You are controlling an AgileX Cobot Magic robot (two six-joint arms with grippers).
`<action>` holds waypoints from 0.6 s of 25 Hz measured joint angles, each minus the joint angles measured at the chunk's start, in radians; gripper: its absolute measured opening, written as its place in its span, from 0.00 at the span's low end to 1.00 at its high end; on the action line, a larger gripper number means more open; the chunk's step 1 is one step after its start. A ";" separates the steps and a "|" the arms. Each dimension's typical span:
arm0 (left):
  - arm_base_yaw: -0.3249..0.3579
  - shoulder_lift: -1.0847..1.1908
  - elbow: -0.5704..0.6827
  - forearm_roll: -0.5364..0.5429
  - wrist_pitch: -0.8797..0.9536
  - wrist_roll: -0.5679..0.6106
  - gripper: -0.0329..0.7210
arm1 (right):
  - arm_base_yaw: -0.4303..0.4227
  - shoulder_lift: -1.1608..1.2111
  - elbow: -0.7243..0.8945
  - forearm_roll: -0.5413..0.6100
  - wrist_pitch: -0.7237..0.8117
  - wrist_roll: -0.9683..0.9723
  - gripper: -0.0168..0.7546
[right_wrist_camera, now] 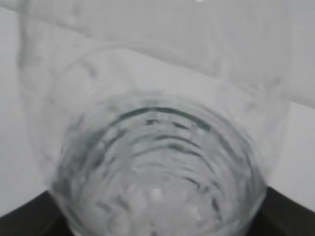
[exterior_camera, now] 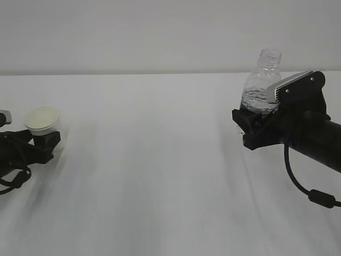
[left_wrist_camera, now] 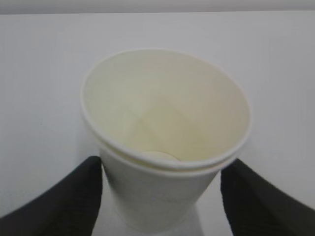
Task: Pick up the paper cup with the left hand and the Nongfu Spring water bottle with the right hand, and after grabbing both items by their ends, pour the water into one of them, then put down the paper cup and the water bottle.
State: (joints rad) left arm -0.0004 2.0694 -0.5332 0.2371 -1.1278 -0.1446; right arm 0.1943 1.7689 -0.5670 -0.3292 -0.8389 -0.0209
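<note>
We see a white table (exterior_camera: 160,186) filling the lower view, meeting a plain pale grey wall (exterior_camera: 133,32) along a straight horizontal edge. Light is soft and even; faint shadows only.

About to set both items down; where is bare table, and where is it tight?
The widest bare stretch of the white table lies between the small white paper cup in the left gripper and the clear ribbed plastic bottle in the right gripper. It is crowded only at the far left and right edges, around the arms.
</note>
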 joint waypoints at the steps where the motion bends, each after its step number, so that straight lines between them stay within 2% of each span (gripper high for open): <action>1: 0.000 0.000 -0.005 0.000 0.008 -0.002 0.76 | 0.000 0.000 0.000 0.000 0.000 0.000 0.67; 15: 0.000 0.018 -0.097 0.000 0.120 -0.037 0.82 | 0.000 -0.026 0.000 -0.002 0.001 0.000 0.67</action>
State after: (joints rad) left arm -0.0004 2.0877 -0.6300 0.2371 -1.0073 -0.1813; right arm 0.1943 1.7424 -0.5670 -0.3308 -0.8383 -0.0209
